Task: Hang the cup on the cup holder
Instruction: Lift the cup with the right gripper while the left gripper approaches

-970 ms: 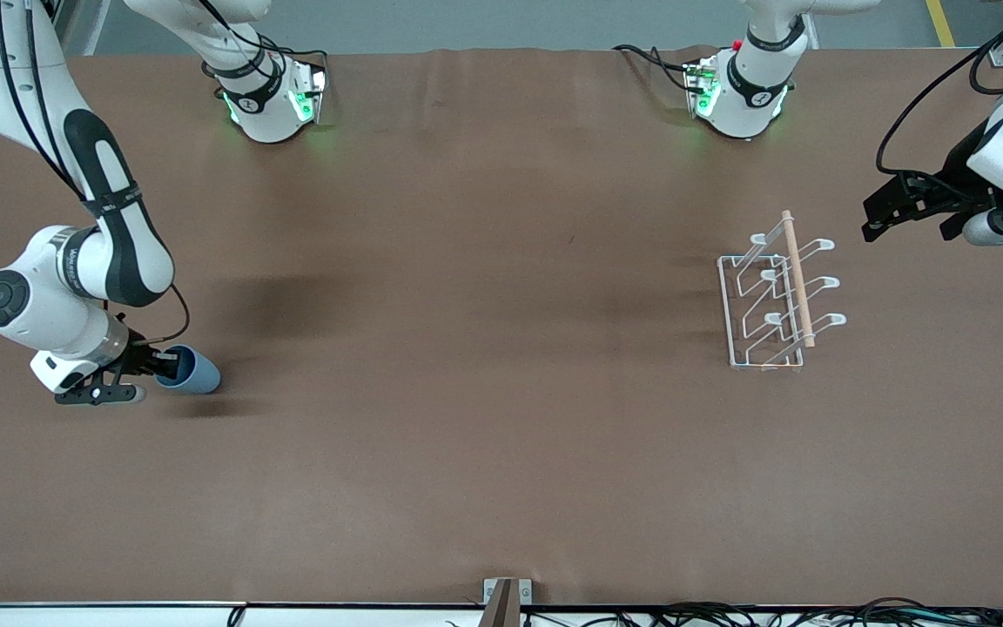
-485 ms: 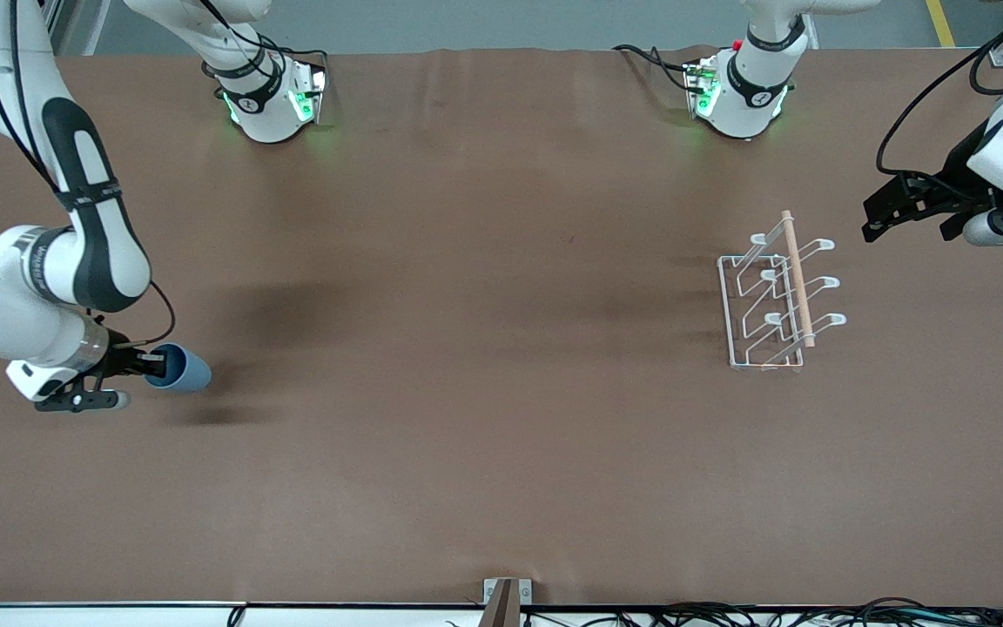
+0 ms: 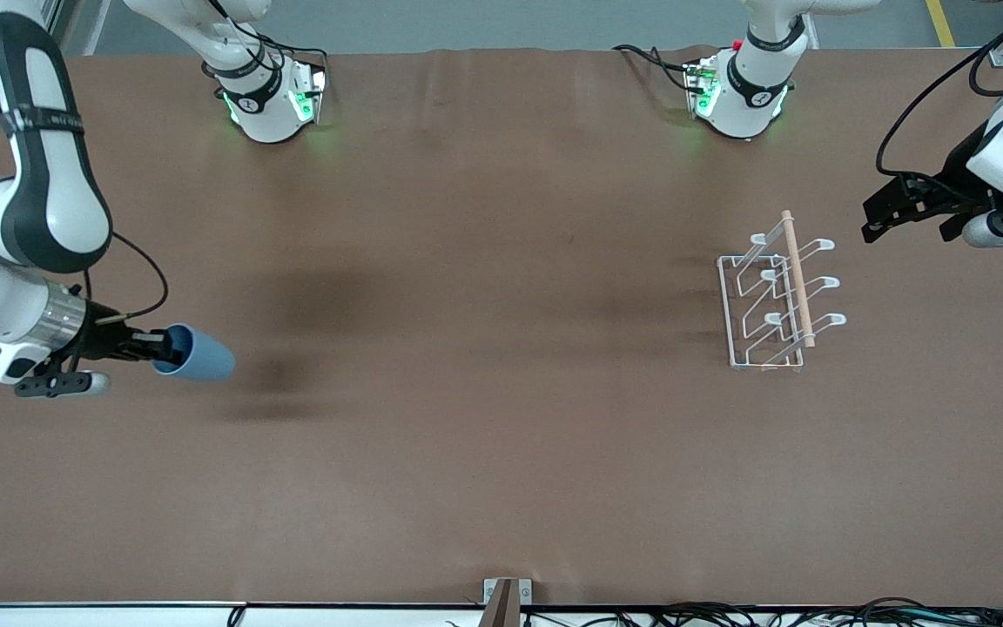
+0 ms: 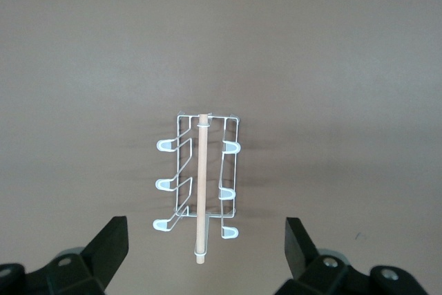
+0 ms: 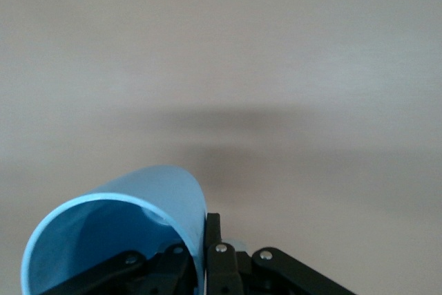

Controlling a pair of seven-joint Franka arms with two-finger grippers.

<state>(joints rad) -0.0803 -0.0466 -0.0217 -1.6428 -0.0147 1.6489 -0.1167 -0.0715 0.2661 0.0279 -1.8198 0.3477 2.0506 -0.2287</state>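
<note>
Two arms are mine at this brown table [image 3: 484,435], the largest thing in sight, its surface a plain matte sheet. My right arm reaches out over the right arm's end of the table; my left arm waits over the left arm's end.

Next in size is the cup holder [image 3: 776,300], a white wire rack with a rectangular base, looped prongs in two rows and a light wooden rod [image 3: 797,279] along its top. It stands on the table toward the left arm's end, and in the left wrist view the cup holder [image 4: 200,177] lies between my spread fingers, well below them.

My left claw [image 3: 906,213] hangs released, jaws wide apart, over bare table just beside the cup holder, touching nothing.

My right claw [image 3: 149,347] is clenched on the rim of the cup [image 3: 197,353], a small light-blue handleless tumbler. The cup lies tilted on its side in the air, its open mouth toward the claw, one finger inside the wall and one outside, as the right wrist view shows on the cup [image 5: 138,205]. It is well apart from the cup holder.
</note>
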